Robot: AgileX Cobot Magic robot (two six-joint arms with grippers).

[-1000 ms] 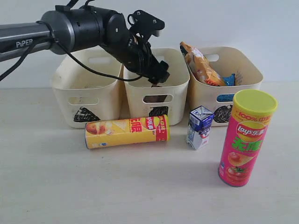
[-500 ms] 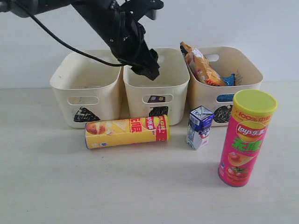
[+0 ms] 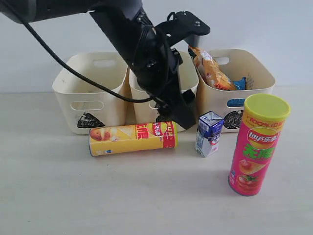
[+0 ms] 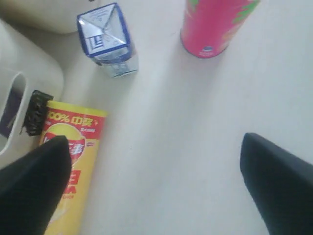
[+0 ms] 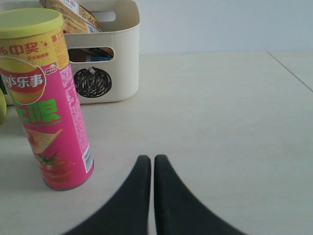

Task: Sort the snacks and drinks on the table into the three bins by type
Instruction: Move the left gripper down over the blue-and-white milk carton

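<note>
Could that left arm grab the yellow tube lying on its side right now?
Not yet: the left gripper hangs open but still well above the table, with the yellow tube off to one side.

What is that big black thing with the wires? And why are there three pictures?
It is a robot arm. One picture comes from a camera watching the whole table. The other two come from cameras on the robot's wrists. The left gripper, wide open and empty, hangs near a yellow-and-red crisp tube lying on its side. A small blue-and-white carton and a tall pink tube with a yellow-green lid stand nearby. Behind are three cream plastic bins. The right gripper is shut, holding nothing.
</note>
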